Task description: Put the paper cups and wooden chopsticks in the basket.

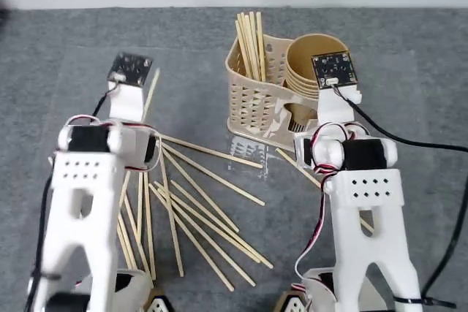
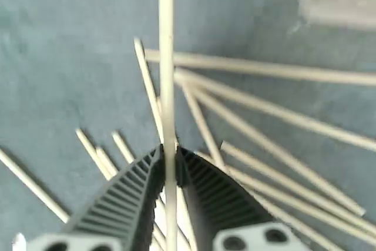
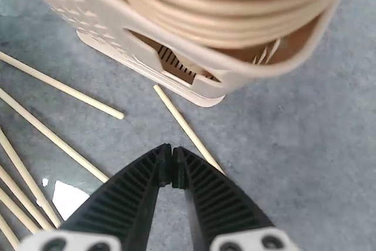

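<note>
My left gripper (image 2: 168, 163) is shut on one wooden chopstick (image 2: 167, 74), held above the grey mat over a scatter of several loose chopsticks (image 1: 197, 217). In the high view that held chopstick (image 1: 151, 89) pokes out past the left wrist (image 1: 130, 78), left of the basket. The beige basket (image 1: 257, 104) holds several upright chopsticks (image 1: 251, 45) and a stack of paper cups (image 1: 311, 63). My right gripper (image 3: 172, 160) is shut on nothing, low in front of the basket (image 3: 176, 57), beside a lone chopstick (image 3: 185, 127). The cup rims (image 3: 235, 10) loom close above it.
A grey mat (image 1: 66, 85) covers the table. A small patch of glare lies before the basket. A black cable (image 1: 420, 140) runs off to the right from the right arm. Open mat lies at the far left and far right.
</note>
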Controlling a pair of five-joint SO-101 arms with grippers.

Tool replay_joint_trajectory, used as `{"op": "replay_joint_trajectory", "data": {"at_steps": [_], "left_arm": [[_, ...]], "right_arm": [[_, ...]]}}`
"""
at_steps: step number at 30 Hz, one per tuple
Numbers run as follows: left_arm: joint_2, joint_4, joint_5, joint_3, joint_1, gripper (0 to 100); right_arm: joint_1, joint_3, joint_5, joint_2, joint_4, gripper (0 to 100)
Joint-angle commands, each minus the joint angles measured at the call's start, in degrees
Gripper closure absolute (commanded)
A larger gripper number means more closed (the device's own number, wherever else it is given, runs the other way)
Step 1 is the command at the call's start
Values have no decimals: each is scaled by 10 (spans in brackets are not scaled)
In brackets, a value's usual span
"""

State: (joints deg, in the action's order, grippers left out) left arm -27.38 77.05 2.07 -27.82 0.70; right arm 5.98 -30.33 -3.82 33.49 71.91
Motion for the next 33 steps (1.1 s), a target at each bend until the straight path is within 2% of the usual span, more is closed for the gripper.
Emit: {"op": "replay_joint_trajectory", "data": {"at_steps": [1, 5, 10, 17, 22, 25, 27, 33], "left_arm": [[-65, 5, -9, 74, -25, 988], [-65, -9, -40, 166, -47, 988], [-65, -129, -70, 245, -104, 988], [-65, -440, -77, 201, -193, 988], [-64, -721, -76, 52, -226, 988], [-62, -852, -71, -42, -250, 988], [-43, -901, -71, -75, -259, 988], [62, -926, -84, -62, -258, 988]], "right_arm": [[-6, 0, 1, 26, -5, 991], [-6, 0, 1, 26, -5, 991], [-6, -1, 1, 26, -5, 991], [-17, -1, 1, 26, -7, 991], [-34, -1, 1, 26, -10, 991], [-33, -1, 1, 26, -10, 991], [-33, -1, 1, 26, -11, 991], [-33, -1, 1, 26, -11, 991]]}}
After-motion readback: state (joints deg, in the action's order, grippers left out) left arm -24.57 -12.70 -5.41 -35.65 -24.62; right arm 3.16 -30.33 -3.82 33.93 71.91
